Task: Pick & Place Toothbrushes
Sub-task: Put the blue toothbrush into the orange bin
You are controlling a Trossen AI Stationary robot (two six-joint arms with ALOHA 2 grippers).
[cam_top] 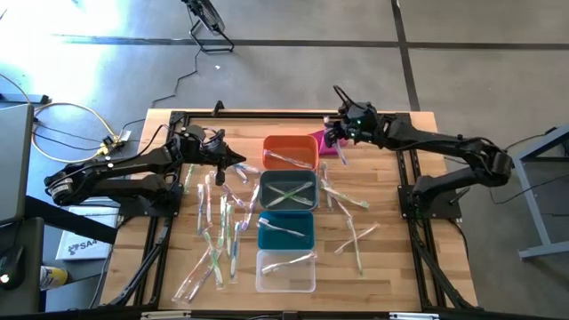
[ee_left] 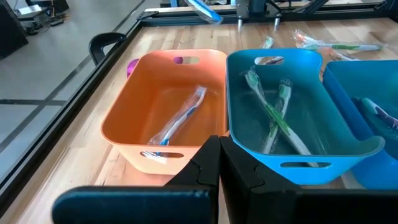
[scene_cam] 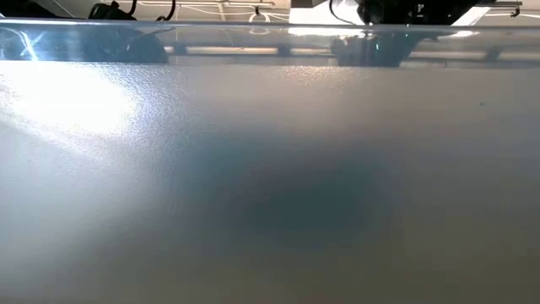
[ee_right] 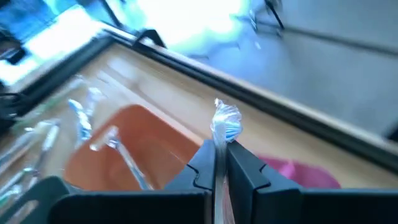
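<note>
Your wrapped toothbrush [ee_right: 225,127] is pinched in the right gripper [cam_top: 337,142], jaws clamped on it, blue head poking out past the fingertips. Orange bin [cam_top: 290,152] sits at 9 o'clock of that gripper in the high view, just beside it, so right arm is nearer. Left gripper [cam_top: 233,160] is closed, empty, at the bin's 9 o'clock. The low view is blocked; the brush's long axis is hard to read.

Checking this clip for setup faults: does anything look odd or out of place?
Yes. The low view shows only a blank grey surface close against the lens, so it shows none of the work. A magenta cloth lump sits beside the orange bin, under the right hand, which is shut on a toothbrush.
</note>
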